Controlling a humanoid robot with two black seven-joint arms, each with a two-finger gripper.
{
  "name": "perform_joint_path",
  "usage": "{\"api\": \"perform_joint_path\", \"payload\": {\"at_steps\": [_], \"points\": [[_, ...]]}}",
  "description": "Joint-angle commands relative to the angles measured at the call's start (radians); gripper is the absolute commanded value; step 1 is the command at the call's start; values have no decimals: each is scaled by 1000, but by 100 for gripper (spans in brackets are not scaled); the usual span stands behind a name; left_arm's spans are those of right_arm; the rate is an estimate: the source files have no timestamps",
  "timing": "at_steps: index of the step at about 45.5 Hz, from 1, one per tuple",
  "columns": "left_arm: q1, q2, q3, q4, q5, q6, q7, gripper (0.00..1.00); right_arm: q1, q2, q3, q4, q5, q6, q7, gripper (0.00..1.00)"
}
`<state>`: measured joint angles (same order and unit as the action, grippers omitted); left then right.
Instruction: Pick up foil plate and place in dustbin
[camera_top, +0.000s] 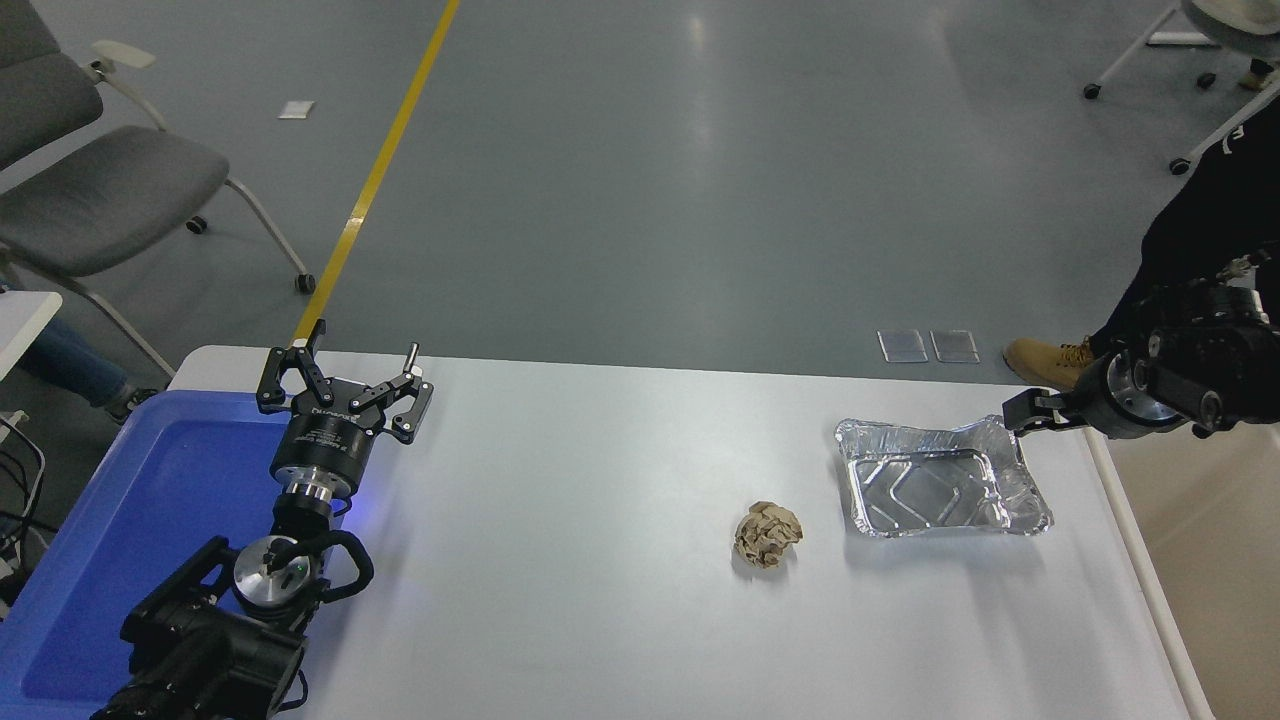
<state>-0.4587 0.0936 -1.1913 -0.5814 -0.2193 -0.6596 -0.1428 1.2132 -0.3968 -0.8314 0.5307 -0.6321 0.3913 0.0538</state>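
Observation:
The foil plate (940, 482) lies upright on the white table (600, 600) toward its right side, shiny, with a crinkled rim. My right gripper (1030, 412) comes in low from the right edge and sits just beyond the plate's far right corner, close to the rim; whether it touches the foil is unclear. The dustbin (1225, 560) shows as a beige wall with a pale rim along the table's right side. My left gripper (345, 385) is parked open at the far left, holding nothing.
A crumpled brown paper ball (767, 534) lies left of the plate. A blue tray (120, 520) fills the table's left end. A person's dark trouser leg (1200, 230) and tan boot (1050, 360) stand behind the right arm. A grey chair (90, 190) is at upper left.

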Motion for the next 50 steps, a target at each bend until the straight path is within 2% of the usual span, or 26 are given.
{"api": "perform_joint_path", "payload": {"at_steps": [1, 32, 38, 44, 50], "points": [[0, 0, -1, 0, 0, 0, 0, 99, -87, 36, 32, -18, -6, -166, 6, 100], [0, 0, -1, 0, 0, 0, 0, 99, -190, 61, 38, -17, -8, -318, 6, 100], [0, 0, 1, 0, 0, 0, 0, 99, -205, 69, 38, -18, -9, -339, 6, 97], [0, 0, -1, 0, 0, 0, 0, 99, -212, 69, 37, -18, -9, -353, 24, 93], [0, 0, -1, 0, 0, 0, 0, 99, -222, 69, 38, -20, -43, -356, 31, 85]]}}
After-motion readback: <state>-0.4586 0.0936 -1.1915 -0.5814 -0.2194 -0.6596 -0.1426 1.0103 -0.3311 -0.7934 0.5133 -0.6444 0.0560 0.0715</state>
